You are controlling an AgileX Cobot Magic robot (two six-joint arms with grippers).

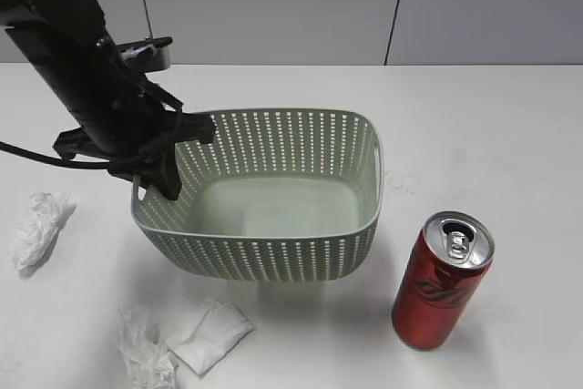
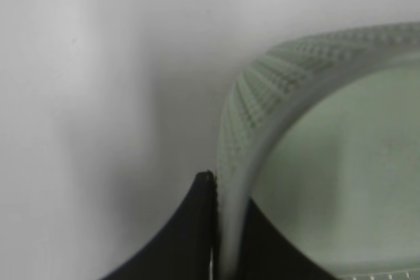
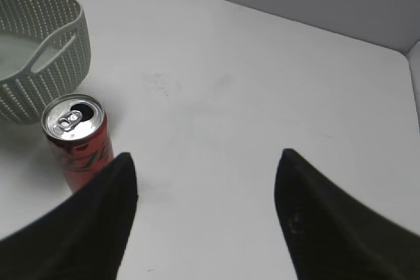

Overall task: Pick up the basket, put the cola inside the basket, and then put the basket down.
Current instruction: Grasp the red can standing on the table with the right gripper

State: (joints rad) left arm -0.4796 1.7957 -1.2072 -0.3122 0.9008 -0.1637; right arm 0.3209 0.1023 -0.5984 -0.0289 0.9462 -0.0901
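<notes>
The pale green slotted basket (image 1: 273,198) is in the middle of the exterior view, tilted, its left end higher. My left gripper (image 1: 168,166) is shut on the basket's left rim; the left wrist view shows the basket wall (image 2: 262,96) pinched between the two dark fingers (image 2: 226,195). The red cola can (image 1: 442,281) stands upright on the table to the right of the basket. In the right wrist view the cola can (image 3: 77,139) stands beside the left finger, with the basket (image 3: 46,63) behind it. My right gripper (image 3: 205,162) is open and empty; it does not show in the exterior view.
Crumpled white tissues lie on the white table: one at the left (image 1: 41,225), and two at the front left (image 1: 146,348) (image 1: 211,334). A grey wall stands behind the table.
</notes>
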